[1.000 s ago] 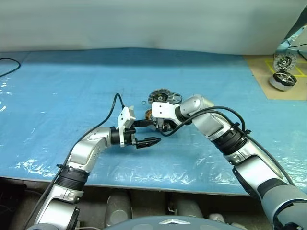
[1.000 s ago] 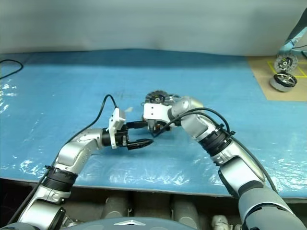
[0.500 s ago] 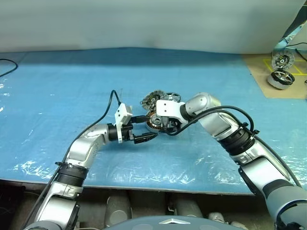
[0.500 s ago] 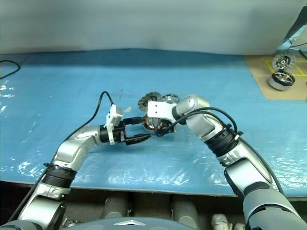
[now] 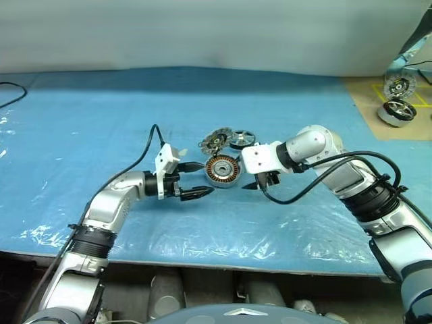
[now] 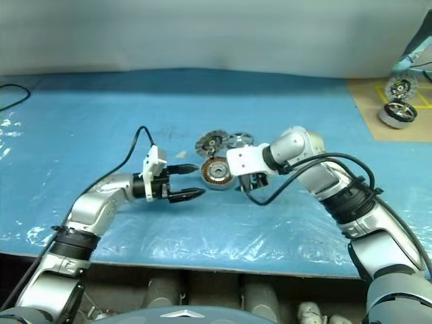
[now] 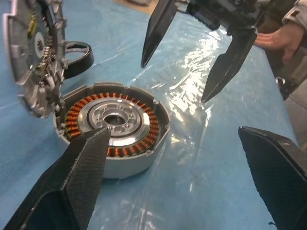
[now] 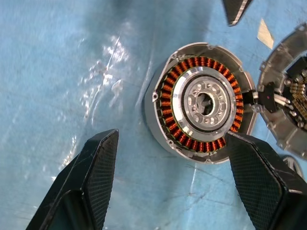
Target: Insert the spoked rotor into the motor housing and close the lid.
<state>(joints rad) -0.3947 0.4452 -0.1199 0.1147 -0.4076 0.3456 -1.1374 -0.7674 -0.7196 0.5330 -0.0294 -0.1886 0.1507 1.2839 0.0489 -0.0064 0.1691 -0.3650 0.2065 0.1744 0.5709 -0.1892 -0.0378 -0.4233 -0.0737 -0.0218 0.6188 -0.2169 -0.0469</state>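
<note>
The blue plastic sheet (image 5: 81, 121) covers most of the bench and wrinkles shinily under the motor housing, so anything set on it could skate a little. Both arms reach in from either side with the motor housing (image 5: 223, 170) lying between them: the left gripper (image 5: 194, 181) points across at it with its two black fingers spread wide and nothing in them, the can just beyond its tips, while the right gripper (image 5: 259, 181) hangs tip-down just on the other side, jaws apart and empty too. The housing sits open, its ring of copper windings and bright hub bared, and its hinged lid (image 7: 33, 57) stands tipped up on the far edge, seen close in the left wrist view. Just behind the housing, farther from both grippers, lies the spoked rotor (image 5: 241, 140), flat on the sheet. I'd judge that rotor stiff, fairly weighty for its size and smooth-sided, a thing to pinch across its darker rim rather than by the thin spokes; lying flat, it leaves little edge to get under. The windings look the delicate part, so fingertips ought to keep off the copper and steady the can by its outer wall.
</note>
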